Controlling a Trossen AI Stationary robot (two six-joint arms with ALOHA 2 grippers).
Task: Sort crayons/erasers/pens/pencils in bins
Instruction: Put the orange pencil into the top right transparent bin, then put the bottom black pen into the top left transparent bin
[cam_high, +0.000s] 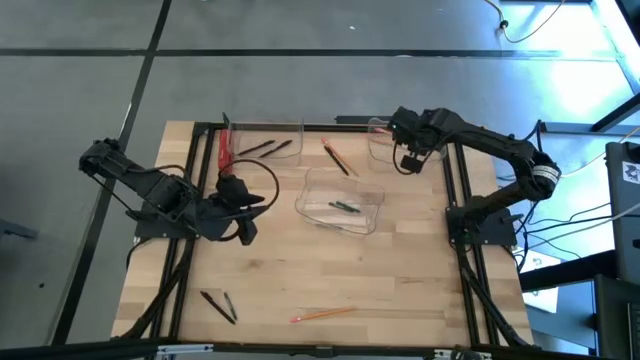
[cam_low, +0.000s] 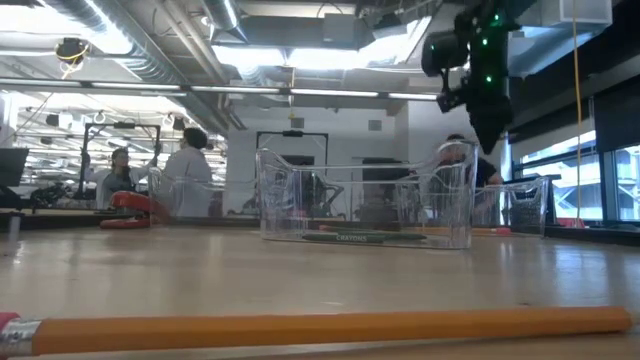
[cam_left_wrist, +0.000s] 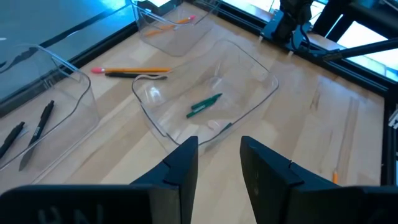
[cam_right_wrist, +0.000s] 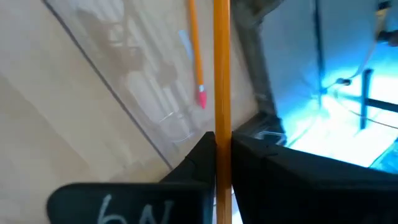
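Note:
My right gripper (cam_high: 410, 158) hangs over the far right bin (cam_high: 383, 140), shut on an orange pencil (cam_right_wrist: 221, 62). Another pencil (cam_right_wrist: 195, 50) with a pinkish-red end lies in that bin. My left gripper (cam_high: 250, 205) stands open beside the middle bin (cam_left_wrist: 205, 93), with nothing between its fingers. That bin holds two green crayons (cam_left_wrist: 204, 104). The far left bin (cam_high: 265, 140) holds two black pens (cam_left_wrist: 37, 127). One pencil (cam_high: 336, 157) and one pen (cam_left_wrist: 137, 75) lie on the table between the bins. Near the front edge lie a pencil (cam_high: 320, 313) and two pens (cam_high: 218, 305). My right gripper pinches the pencil's shaft (cam_right_wrist: 221, 124) between its two fingers, coming from above on a slant. The pencil runs on past the fingertips, roughly along the fingers, toward the bin's rim. It is lifted clear of the table. Neither of its ends shows.
A red object (cam_high: 225, 150) lies beside the far left bin. A black frame (cam_high: 455, 180) borders the wooden tabletop. Wood stretches from the bins to the near edge. People stand in the room behind the table.

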